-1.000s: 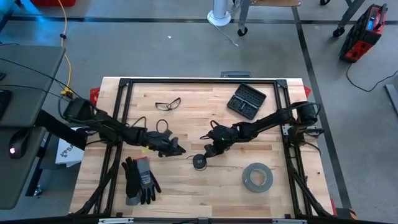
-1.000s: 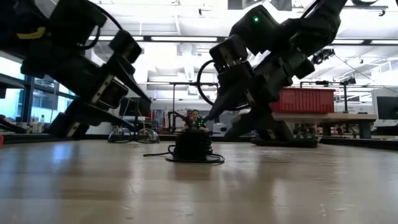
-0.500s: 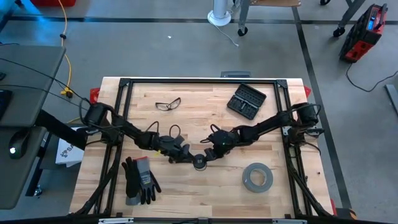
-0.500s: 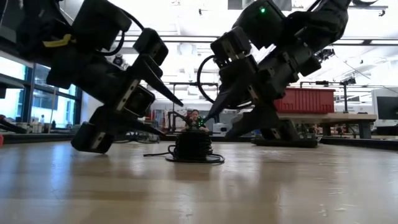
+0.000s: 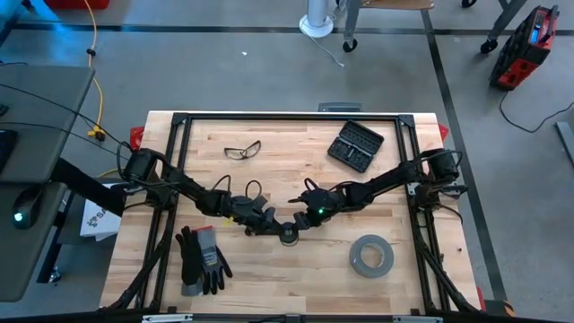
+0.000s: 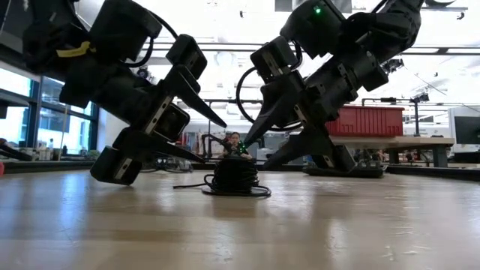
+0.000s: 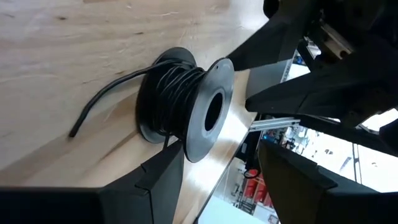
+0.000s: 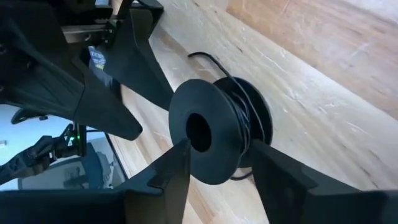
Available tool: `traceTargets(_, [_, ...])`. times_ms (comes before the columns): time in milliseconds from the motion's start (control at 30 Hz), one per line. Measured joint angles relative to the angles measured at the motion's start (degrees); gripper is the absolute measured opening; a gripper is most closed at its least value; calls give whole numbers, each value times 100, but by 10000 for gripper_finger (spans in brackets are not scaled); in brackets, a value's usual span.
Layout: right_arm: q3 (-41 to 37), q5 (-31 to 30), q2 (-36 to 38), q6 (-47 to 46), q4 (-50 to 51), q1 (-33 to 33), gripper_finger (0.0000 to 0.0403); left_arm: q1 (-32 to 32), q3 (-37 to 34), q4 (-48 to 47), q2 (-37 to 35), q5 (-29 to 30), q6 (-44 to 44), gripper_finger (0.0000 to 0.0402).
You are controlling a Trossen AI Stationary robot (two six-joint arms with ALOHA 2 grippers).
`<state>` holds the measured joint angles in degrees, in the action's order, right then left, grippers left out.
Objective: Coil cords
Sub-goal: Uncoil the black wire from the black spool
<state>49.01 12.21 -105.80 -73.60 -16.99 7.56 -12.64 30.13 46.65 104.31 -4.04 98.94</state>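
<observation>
The small black spool (image 5: 287, 235) stands on one flange near the table's middle, with the thin dark cord (image 7: 163, 93) wound on it. A loose cord end (image 7: 84, 119) trails over the wood. My left gripper (image 5: 269, 226) is open just left of the spool and slants down at it; in the left wrist view its fingers (image 7: 163, 177) reach the upper flange (image 7: 210, 112). My right gripper (image 5: 300, 223) comes in open from the right, its fingers (image 8: 273, 171) on either side of that flange (image 8: 205, 130). My left gripper touches nothing that I can see. My right gripper has a finger on each side of the spool's upper flange (image 8: 186, 134), slanting down from the table's right; I cannot tell whether either finger touches it. The spool stands on the table.
A grey tape roll (image 5: 370, 255) lies near the front right and black gloves (image 5: 202, 258) near the front left. Safety glasses (image 5: 242, 150) and a black case (image 5: 355, 145) are at the far side. A black frame (image 5: 287, 117) runs round the table.
My left gripper has moved toward the table's right and down, closing in on the spool, and now stands open beside it. The spool and its cord have stayed where they were.
</observation>
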Motion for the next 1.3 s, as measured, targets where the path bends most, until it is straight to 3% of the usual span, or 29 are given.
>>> traceTargets(300, [0, 70, -322, -121, -498, 164, 88, 35, -2, -83, 4, 214, 4, 200])
traceTargets(467, [-2, 146, -231, 67, -787, 200, 13, 72, -27, 274, -6, 157, -40, 200])
traceTargets(600, [-2, 251, -11, 236, -747, 209, 4, 309, -50, 942, 33, -98, -342, 200])
traceTargets(867, [2, 278, 845, 911, 132, 211, 1, 1123, -55, 1939, -53, -1250, -350, 200])
traceTargets(1067, [4, -45, 1521, 1234, 966, 209, 1, 1775, -153, 2432, -372, -1441, -361, 200])
traceTargets(1300, [2, -515, 2118, 1506, 1792, 101, 0, 2519, -408, 2467, -1227, -1484, -727, 200])
